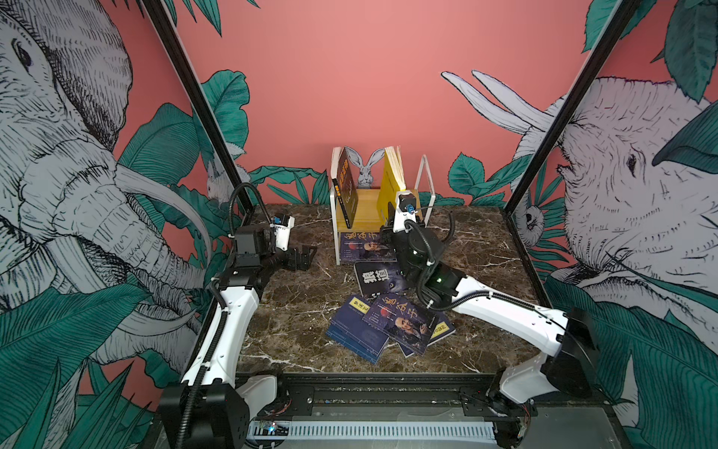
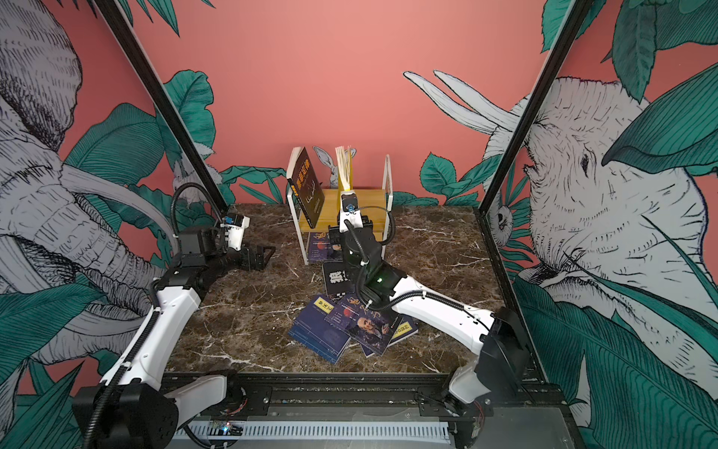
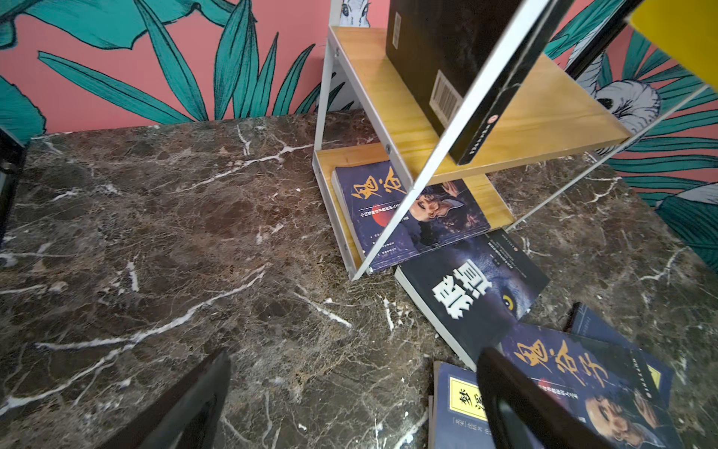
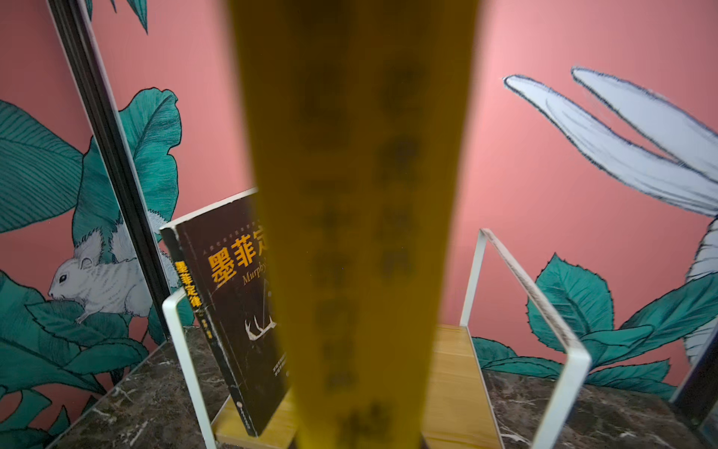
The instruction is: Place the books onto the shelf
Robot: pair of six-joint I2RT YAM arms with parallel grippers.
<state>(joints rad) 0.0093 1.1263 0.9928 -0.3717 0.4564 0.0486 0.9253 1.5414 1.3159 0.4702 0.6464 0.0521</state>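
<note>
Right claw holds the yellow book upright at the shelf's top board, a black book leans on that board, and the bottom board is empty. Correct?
No: the bottom board is not empty; a dark blue book lies flat on it, as the left wrist view shows. The rest stands: the right claw holds the yellow book upright.

Top views: high front, facing back wall point(image 1: 369, 77); wrist views close; all share shelf point(image 1: 367, 204).

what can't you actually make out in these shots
- Yellow book spine lettering: right wrist view, too close, blurred.
- Right gripper jaws: both top views, hidden behind its own wrist.
- Navy books count: top views, they overlap.
- Black book on the table, cover: top views, right arm covers part.
</note>
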